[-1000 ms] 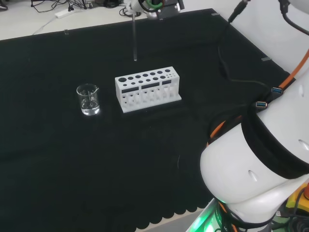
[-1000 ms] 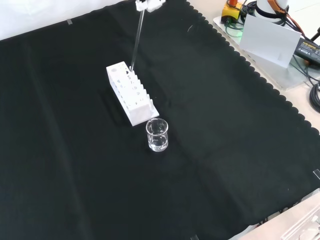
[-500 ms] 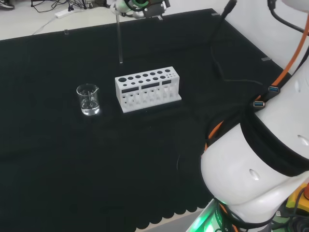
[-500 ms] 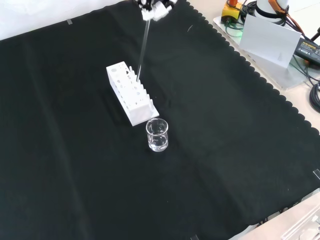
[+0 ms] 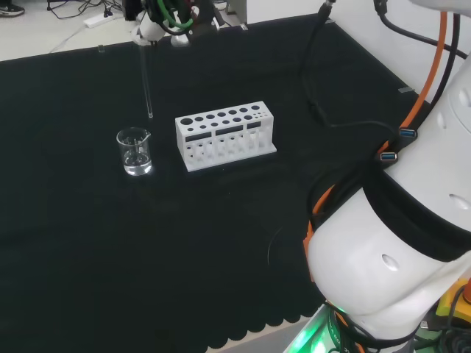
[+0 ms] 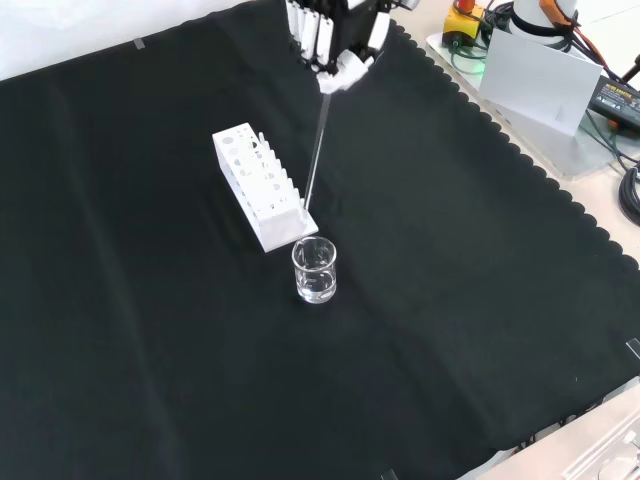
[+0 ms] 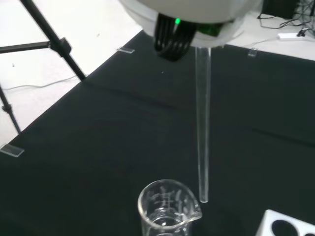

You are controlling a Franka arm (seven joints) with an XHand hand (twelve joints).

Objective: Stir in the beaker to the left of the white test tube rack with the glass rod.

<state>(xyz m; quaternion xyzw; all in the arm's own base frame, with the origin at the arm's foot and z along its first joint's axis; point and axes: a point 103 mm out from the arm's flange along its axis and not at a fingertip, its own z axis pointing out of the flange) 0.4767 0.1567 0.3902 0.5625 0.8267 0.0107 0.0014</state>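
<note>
I am seeing the beaker (image 5: 135, 152) standing upright on the black cloth (image 5: 88, 250), just beside the left end of the white rack (image 5: 225, 136) in the head view, apart from it. The glass rod (image 5: 147, 81) is hanging nearly upright in the air, its lower tip above the cloth between beaker and rack, just beside the beaker's rim. The hand (image 6: 335, 45) is gripping the rod's top end with curled fingers, high above the cloth.

Clear glossy glass rod (image 5: 146, 79), beaker (image 5: 135, 151); matt white rack (image 5: 224, 135); matt black cloth (image 5: 88, 243).
</note>
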